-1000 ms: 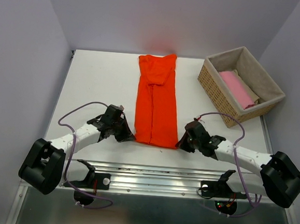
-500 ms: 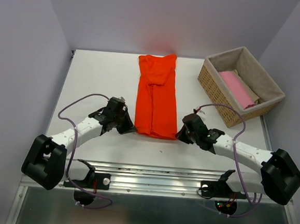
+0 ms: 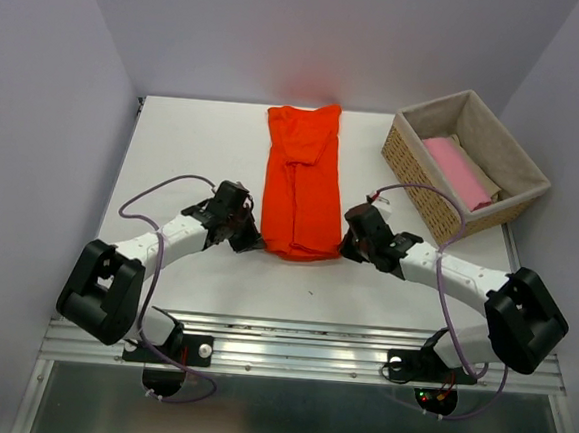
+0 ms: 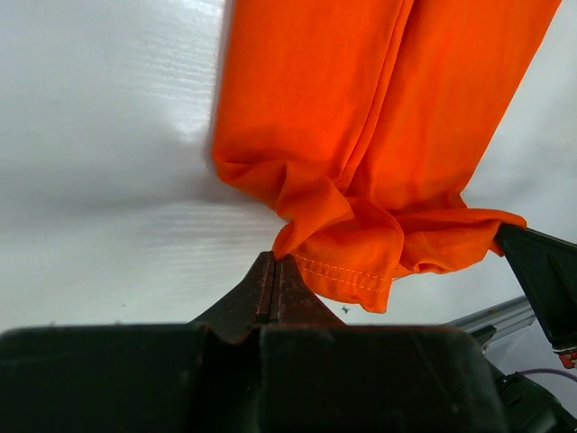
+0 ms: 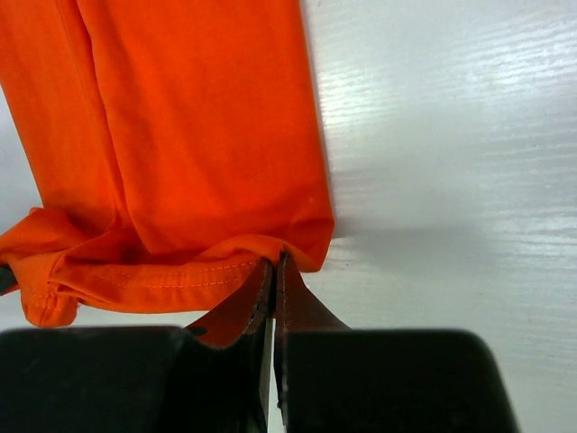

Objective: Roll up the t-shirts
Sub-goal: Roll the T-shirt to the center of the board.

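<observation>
The orange-red t-shirt (image 3: 302, 182) lies folded into a long strip down the middle of the white table, its near end turned back over itself. My left gripper (image 3: 250, 242) is shut on the near left corner of that hem (image 4: 347, 262). My right gripper (image 3: 347, 246) is shut on the near right corner of the hem (image 5: 180, 275). Both hold the hem just above the table. A pink t-shirt (image 3: 456, 173) and a beige one (image 3: 480, 174) lie in the wicker basket (image 3: 414, 166) at the far right.
The wicker basket stands at the table's far right corner. Grey walls close the table's back and sides. A metal rail (image 3: 300, 343) runs along the near edge. Purple cables (image 3: 161, 191) loop off both arms.
Both grippers have moved away from me with the hem in them. The near end of the orange-red shirt has folded over itself and the strip looks shorter.
</observation>
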